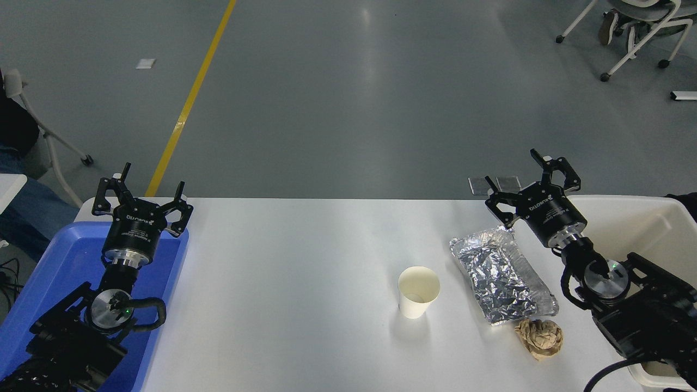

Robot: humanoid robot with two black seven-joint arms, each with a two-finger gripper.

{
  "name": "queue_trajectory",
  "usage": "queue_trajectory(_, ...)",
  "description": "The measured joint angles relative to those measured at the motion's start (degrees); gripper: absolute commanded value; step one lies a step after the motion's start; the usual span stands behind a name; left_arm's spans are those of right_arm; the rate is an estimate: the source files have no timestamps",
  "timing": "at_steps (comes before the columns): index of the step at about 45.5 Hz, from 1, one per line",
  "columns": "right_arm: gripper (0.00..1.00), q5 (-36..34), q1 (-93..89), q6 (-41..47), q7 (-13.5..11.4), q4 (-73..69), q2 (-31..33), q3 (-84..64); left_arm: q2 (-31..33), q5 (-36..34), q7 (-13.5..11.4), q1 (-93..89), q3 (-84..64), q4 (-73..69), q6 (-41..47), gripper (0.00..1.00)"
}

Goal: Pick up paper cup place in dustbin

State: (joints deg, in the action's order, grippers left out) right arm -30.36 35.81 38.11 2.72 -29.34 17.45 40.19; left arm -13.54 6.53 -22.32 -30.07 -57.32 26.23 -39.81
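Note:
The white paper cup (417, 291) stands upright, mouth up, on the white table (283, 283) a little right of centre. The cream-white dustbin (642, 218) sits at the table's right edge, partly hidden by my right arm. My right gripper (527, 178) is open and empty, raised near the table's far edge, right of and beyond the cup, at the dustbin's left rim. My left gripper (140, 188) is open and empty, parked over the blue tray at the left.
A blue plastic tray (60, 261) lies under the left arm. A crumpled silver foil packet (501, 275) lies just right of the cup, with a crumpled brown paper ball (540, 337) in front of it. Chairs stand on the grey floor beyond the table.

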Motion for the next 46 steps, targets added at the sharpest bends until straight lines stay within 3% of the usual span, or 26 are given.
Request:
queue_trajectory(19,1.0,1.5,1.7,0.2,-0.1,-0.4,0.3,-1.0,0.0,0.0,-0.2,0.0,0.0,0.0,0.0,1.0)
queue_trajectory(34,1.0,14.2,17.5,-0.8,-0.2,-1.3,4.2,-7.7,0.0,0.1,-0.2,0.0,0.1,0.0,-0.1,1.0)
queue_trajectory(46,1.0,18.4,31.8,-2.1,-0.2,-6.8,12.5,-19.8,0.0,0.1,-0.2,0.0,0.1,0.0,0.0,1.0)
